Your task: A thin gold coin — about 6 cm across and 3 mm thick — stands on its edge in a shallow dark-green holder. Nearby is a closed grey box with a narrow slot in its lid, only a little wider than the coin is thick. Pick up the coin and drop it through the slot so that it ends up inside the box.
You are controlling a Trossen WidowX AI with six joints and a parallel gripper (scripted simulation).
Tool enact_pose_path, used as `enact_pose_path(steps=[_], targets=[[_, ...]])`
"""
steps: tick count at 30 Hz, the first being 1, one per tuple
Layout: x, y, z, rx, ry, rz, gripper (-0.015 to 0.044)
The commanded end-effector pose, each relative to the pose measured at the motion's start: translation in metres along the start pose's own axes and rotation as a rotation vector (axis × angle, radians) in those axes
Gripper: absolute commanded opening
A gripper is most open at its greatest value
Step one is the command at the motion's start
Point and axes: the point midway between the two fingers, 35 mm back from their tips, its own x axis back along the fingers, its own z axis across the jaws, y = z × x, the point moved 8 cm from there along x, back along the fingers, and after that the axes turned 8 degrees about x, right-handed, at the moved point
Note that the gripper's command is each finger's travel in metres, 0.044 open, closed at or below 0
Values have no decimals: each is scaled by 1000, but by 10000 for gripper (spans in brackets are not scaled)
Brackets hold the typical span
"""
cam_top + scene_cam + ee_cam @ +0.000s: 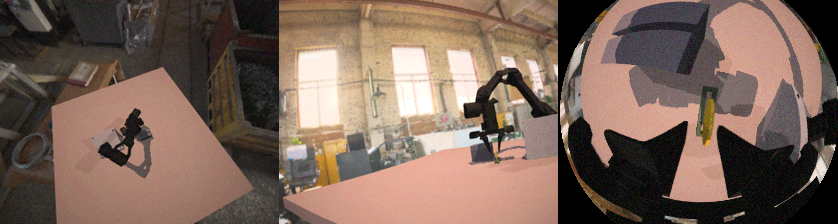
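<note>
The gold coin point(496, 152) point(709, 117) stands on edge in the dark-green holder point(496, 162) point(701, 110). My gripper point(495, 152) point(702, 127) is open and points down, its fingertips low over the coin. In the exterior view the coin's upper part shows between the tips, nearer the right one; in the wrist view its near end also lies between them, nearer the right finger. The closed grey box point(145, 134) point(477, 154) point(653, 48) stands beside the holder, with a dark slot across its lid. In the top view the arm hides the coin and holder.
A larger pale grey block point(106, 137) point(541, 138) stands near the arm's base, on the other side of the holder from the slotted box. It also shows at the right of the wrist view point(780, 120). Arm shadows cross the pink table point(184, 172).
</note>
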Motion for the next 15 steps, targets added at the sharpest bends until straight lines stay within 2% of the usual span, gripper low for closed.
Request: enact_pose_path(steps=[1,15], targets=[[-10,0,-2,12,-10,-7,161],[-29,0,-4,12,-10,-9,161]])
